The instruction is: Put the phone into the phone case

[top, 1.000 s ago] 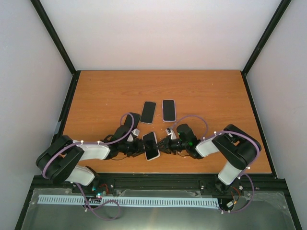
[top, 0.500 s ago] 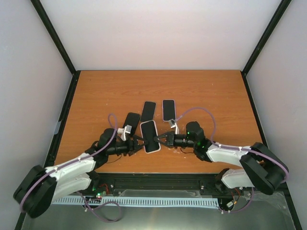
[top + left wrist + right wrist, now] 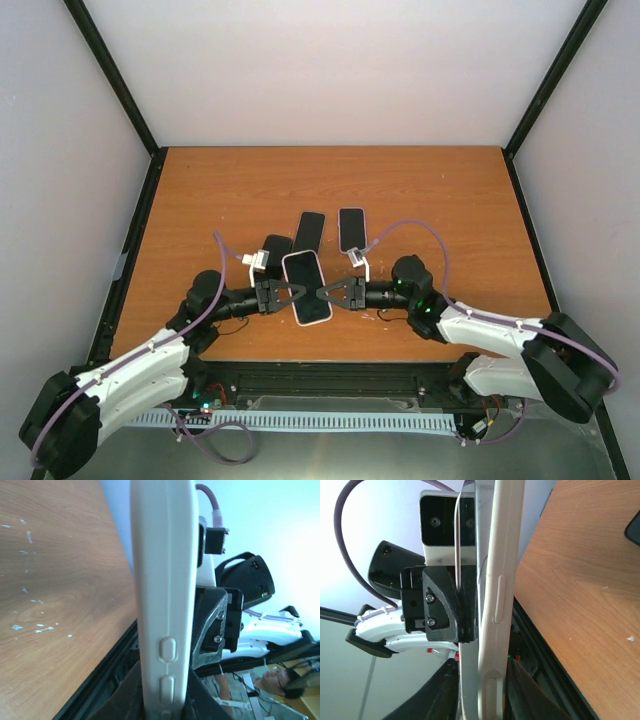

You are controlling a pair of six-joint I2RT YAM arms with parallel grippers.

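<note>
- Evidently, black-screened phone (image 3: 307,285) is held aloft in white plastic case (image 3: 165,580), probably for edge seating.
- One of its edges is clamped by left gripper (image 3: 291,290); right gripper (image 3: 322,293) is opening around the opposite edge.

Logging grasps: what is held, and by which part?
The cased phone, by one long edge: left end effector on the left edge, right end effector opening around the right.
</note>
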